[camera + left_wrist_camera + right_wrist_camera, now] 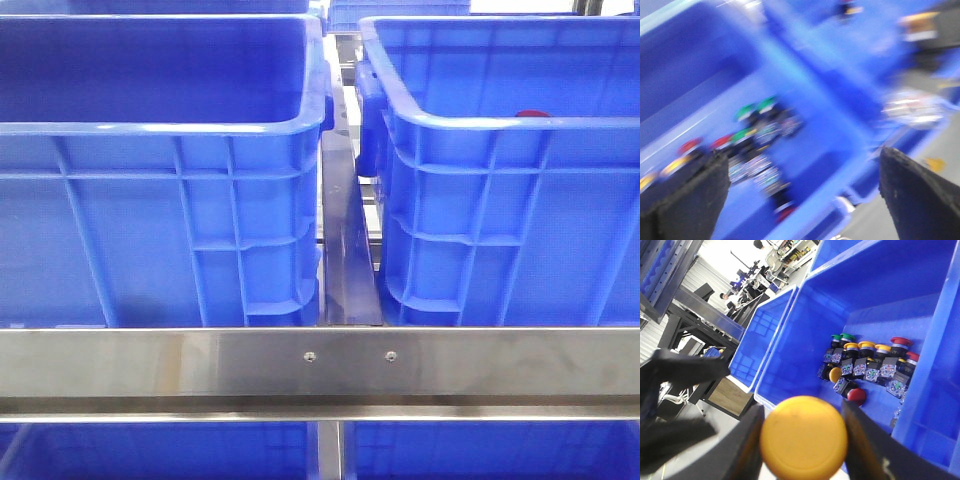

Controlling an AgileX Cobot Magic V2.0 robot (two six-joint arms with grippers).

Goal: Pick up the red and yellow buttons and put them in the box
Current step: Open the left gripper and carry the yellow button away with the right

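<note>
Right gripper [802,437]: a yellow button [804,438] sits squarely between the two dark fingers [867,442], its round cap facing the wrist camera. Both fingers touch its sides; the grip is closed on it. Beyond it, a blue crate [790,340] lies open below, with a cluster of buttons [870,367] on its floor against one wall: green, yellow and red caps on black bodies, packed close, several tipped over. One red button [856,396] lies on its side at the near edge of the cluster, just beside another loose yellow-capped one.

Left gripper [802,195]: picture heavily blurred. The two black pads [912,190] stand wide apart with nothing between them. Past them, inside a blue crate, a smeared group of red, yellow and green caps [747,145] lies well apart from the pads.

Front view: two large blue crates side by side on a steel frame [320,365], a narrow gap between them. Neither arm shows here. The right-hand crate, the box [500,230], has ribbed outer walls and vertical lines on its lighter inner walls; a small red cap [532,114] peeks just above its near rim. The left-hand crate [160,220] has smooth, darker inner walls.
</note>
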